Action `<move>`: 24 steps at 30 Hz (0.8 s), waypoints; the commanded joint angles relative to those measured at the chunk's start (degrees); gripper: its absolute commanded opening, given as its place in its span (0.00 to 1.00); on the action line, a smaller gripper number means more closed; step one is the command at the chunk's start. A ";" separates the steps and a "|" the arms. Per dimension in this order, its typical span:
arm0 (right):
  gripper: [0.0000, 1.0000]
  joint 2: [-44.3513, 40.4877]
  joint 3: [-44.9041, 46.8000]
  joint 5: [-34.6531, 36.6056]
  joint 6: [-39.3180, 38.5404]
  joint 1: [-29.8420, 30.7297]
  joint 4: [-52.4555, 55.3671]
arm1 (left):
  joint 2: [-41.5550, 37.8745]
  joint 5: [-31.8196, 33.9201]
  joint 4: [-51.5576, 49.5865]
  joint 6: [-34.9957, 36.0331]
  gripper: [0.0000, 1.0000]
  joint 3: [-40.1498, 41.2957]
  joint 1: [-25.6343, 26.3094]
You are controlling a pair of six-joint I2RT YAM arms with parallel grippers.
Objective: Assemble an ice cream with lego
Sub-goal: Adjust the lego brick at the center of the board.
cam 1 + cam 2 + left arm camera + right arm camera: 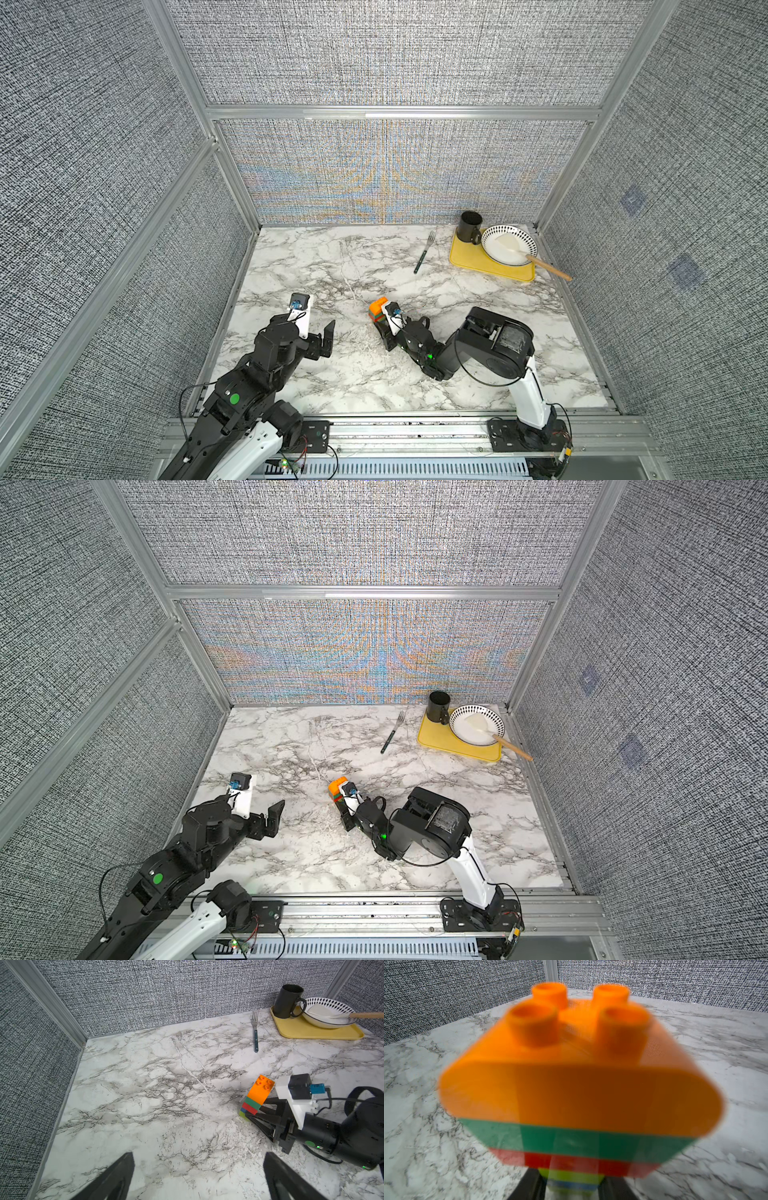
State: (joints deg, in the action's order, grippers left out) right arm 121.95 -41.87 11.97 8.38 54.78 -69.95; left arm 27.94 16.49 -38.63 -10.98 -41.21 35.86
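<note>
The ice cream (pixel 378 309) (pixel 338 789) is one lego stack on the marble table, left of centre. It has an orange rounded top, green and red wide layers, and a narrow lime-blue-lime stem. My right gripper (pixel 377 323) reaches it low from the near right, and its black fingers (pixel 529 1186) are around the stem, closing on it. In the right wrist view the ice cream (pixel 579 1093) fills the picture and is blurred. My left gripper (pixel 326 338) (pixel 199 1155) hovers to the left of the ice cream (pixel 257 1095), open wide and holding nothing.
A fork (pixel 424 251) lies at the back middle of the table. In the back right corner a yellow tray (pixel 478 264) holds a black mug (pixel 469 228) and a patterned bowl (pixel 509 245) with a wooden-handled spatula (pixel 548 268). Fabric walls enclose three sides.
</note>
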 commanded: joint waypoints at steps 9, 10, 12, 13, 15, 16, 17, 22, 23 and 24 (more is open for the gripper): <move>0.26 -5.77 0.41 0.85 -0.55 -0.32 6.07 | 0.18 -1.33 1.59 0.22 1.00 0.14 -0.35; 0.25 -6.45 0.18 0.39 -0.43 -0.45 7.64 | 0.18 -1.35 1.62 0.29 1.00 0.13 -0.41; 0.24 -8.06 -0.54 -0.74 0.34 -0.92 12.37 | 0.22 -1.59 1.65 0.18 1.00 0.18 -0.44; 0.23 -9.03 -0.69 -1.02 0.63 -0.99 14.38 | 0.20 -1.65 1.66 0.17 1.00 0.15 -0.51; 0.22 -11.60 -1.26 -1.44 0.93 -1.37 20.19 | 0.24 -1.88 1.68 0.22 1.00 0.23 -0.48; 0.22 -12.72 -1.65 -1.94 1.16 -1.50 22.97 | 0.25 -1.90 1.68 0.21 1.00 0.22 -0.52; 0.22 -14.16 -2.00 -3.01 1.45 -1.82 26.37 | 0.27 -1.94 1.66 0.22 1.00 0.25 -0.52; 0.22 -20.02 -6.70 -9.03 3.37 -2.96 45.98 | 0.42 -2.62 1.79 0.09 1.00 0.18 -0.61; 0.21 -20.84 -8.13 -9.50 4.17 -3.11 51.12 | 0.36 -2.69 1.83 0.11 1.00 0.18 -0.61; 0.21 -21.49 -9.40 -10.31 4.92 -3.30 55.33 | 0.40 -2.92 1.88 0.09 1.00 0.21 -0.61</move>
State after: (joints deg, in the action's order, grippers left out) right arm 101.97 -48.95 5.32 10.92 51.72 -30.46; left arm 28.29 14.48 -38.52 -10.96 -41.01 35.40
